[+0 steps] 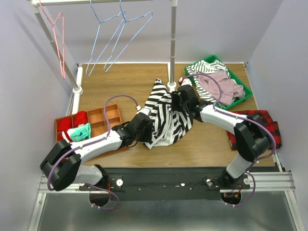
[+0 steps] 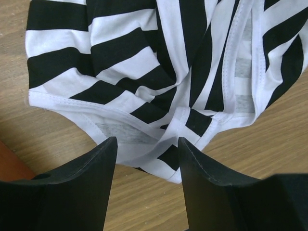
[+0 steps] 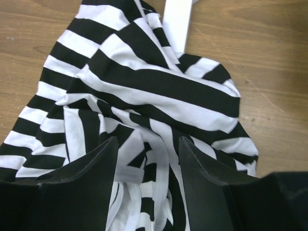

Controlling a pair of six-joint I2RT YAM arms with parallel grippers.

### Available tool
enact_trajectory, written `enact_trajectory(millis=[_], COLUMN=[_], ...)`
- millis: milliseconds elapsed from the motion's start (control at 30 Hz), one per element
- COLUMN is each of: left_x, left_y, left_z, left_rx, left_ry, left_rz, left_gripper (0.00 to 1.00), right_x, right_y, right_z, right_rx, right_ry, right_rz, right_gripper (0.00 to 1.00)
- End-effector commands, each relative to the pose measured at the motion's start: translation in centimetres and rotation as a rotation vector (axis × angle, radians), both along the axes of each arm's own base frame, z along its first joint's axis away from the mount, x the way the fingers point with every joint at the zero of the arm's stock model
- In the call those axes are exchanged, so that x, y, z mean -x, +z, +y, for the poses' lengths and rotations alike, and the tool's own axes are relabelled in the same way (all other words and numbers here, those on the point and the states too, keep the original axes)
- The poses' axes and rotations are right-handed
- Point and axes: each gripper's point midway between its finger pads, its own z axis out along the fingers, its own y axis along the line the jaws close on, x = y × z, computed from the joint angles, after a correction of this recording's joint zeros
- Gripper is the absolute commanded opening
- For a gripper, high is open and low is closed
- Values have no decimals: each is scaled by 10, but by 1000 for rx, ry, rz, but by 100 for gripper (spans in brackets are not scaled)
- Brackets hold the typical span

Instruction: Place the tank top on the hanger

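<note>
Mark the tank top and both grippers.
tank top (image 1: 168, 127): top external view, middle of the striped cloth.
left gripper (image 2: 147, 142): left wrist view, midway between its fingertips.
right gripper (image 3: 148, 140): right wrist view, midway between its fingertips.

Rack: a pink-red wire hanger (image 1: 61, 53) hangs at its left end.
Green tray (image 1: 239, 100): far right on the counter (image 1: 125, 82), holding a pale pink garment (image 1: 222, 85).
Plaid cloth (image 1: 273, 126): right edge.
Orange organizer (image 1: 98, 118): left, holding red rolls (image 1: 79, 118).

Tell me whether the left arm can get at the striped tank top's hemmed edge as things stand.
Probably yes. The left end effector hovers open right over the tank top, whose white-hemmed edge lies on the wooden table between the fingertips, with nothing in the way.
</note>
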Motion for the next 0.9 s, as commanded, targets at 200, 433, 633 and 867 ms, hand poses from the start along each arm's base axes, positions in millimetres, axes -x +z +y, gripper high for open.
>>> enact_trajectory(millis=[200,433,633,867], left_x=[8,14,13,4], left_y=[-15,-20,6,67], left_z=[-19,-21,-9,12], left_rx=[43,78,82,170], left_ry=[-91,-90,-46,106], left_rz=[43,65,14,-119], left_gripper=[61,38,5,0], right_x=[14,19,18,23], right_y=[2,-22,-17,39], right_z=[39,40,25,-5], right_rx=[-151,-142,-98,-100], right_ry=[171,173,112,-12], right_rz=[49,106,97,3], right_gripper=[62,61,24,1])
